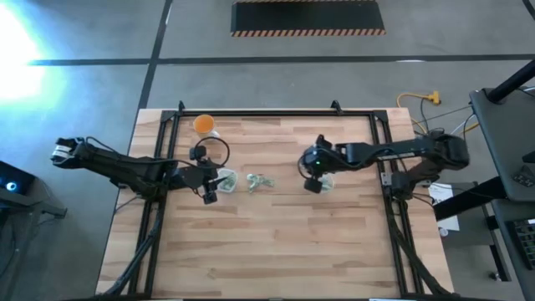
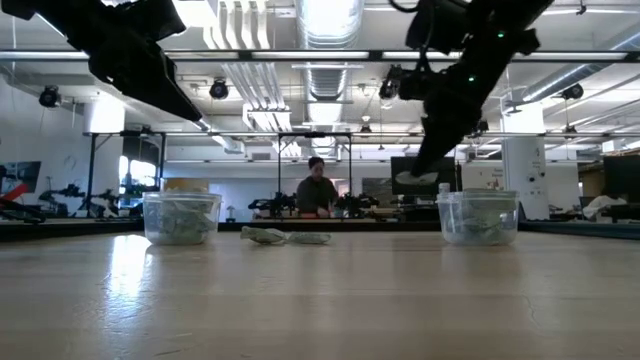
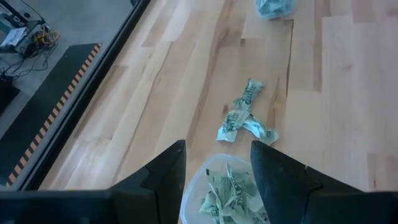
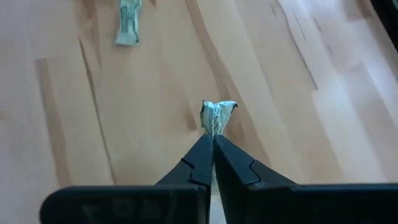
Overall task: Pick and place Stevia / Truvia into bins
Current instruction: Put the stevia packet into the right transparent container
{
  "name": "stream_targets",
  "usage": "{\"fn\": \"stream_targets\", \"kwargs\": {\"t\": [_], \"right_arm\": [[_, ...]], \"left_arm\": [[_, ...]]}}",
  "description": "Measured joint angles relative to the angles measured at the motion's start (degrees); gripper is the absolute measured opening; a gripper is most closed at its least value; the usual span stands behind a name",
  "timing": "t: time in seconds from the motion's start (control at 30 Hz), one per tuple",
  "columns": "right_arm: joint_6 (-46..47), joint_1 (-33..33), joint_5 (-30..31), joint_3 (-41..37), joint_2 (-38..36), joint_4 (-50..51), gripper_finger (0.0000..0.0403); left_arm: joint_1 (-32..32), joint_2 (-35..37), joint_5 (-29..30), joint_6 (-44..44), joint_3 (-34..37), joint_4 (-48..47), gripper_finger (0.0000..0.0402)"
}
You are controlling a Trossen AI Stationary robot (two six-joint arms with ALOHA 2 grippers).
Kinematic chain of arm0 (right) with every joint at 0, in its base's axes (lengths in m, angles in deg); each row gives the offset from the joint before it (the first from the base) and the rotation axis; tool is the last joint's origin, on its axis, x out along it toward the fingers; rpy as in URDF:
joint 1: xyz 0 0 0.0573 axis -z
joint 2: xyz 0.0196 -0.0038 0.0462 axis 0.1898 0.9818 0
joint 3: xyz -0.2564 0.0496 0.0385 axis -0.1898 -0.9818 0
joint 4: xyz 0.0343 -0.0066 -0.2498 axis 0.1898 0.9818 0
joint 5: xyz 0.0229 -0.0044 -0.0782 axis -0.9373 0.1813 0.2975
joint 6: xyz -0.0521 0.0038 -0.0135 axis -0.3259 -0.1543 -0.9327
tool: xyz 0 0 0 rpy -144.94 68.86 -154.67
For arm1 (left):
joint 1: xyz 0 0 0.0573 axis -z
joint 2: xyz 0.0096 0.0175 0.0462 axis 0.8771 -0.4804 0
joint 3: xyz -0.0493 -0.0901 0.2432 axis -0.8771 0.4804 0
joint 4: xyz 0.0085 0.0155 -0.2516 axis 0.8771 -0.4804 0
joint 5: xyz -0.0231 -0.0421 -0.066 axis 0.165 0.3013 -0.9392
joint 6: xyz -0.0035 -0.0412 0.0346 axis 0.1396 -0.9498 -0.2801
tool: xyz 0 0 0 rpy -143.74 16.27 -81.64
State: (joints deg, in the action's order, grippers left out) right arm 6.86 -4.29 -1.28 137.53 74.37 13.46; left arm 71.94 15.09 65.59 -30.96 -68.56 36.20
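Pale green and white Stevia sachets [image 1: 259, 181] lie loose in a small heap at the table's middle, between two clear bins. The left bin [image 1: 224, 180] and the right bin [image 1: 328, 179] both hold sachets. My left gripper [image 3: 217, 165] hangs open just above the left bin [image 3: 230, 193]. My right gripper [image 4: 212, 140] is shut on one sachet [image 4: 217, 115]. In the low view this sachet [image 2: 415, 178] hangs in the air just beside the right bin [image 2: 478, 217], on the side toward the heap. My right gripper pinches one crumpled sachet between its two fingertips [image 4: 202, 152]. The fingers come from above and point down. The sachet's free end [image 4: 219, 112] sticks out past the tips. It is lifted clear of the table.
An orange cup [image 1: 205, 125] stands near the table's far left corner. A black frame [image 1: 251, 114] runs along the far edge and both sides. In the low view a person [image 2: 316, 190] sits in the room beyond the table. Bare wood [image 1: 267, 251] fills the near half.
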Motion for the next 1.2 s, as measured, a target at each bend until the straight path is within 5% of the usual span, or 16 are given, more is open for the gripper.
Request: {"fn": "stream_targets", "kwargs": {"t": [0.37, 0.87, 1.2], "right_arm": [[9.6, -2.7, 0.1, -13.2, -11.5, -0.3, 0.0008], [11.9, -3.7, -0.6, -14.5, -13.2, 0.1, 0.0011], [11.6, -3.8, -0.6, -14.6, -13.2, 0.2, 0.0098]], "left_arm": [[0.0, -3.0, 0.0, 2.9, 0.0, 3.7, 0.0164], [0.0, -6.1, 0.0, 5.6, 0.0, 7.0, 0.0164], [0.0, -6.1, 0.0, 5.7, 0.0, 7.0, 0.0164]]}}
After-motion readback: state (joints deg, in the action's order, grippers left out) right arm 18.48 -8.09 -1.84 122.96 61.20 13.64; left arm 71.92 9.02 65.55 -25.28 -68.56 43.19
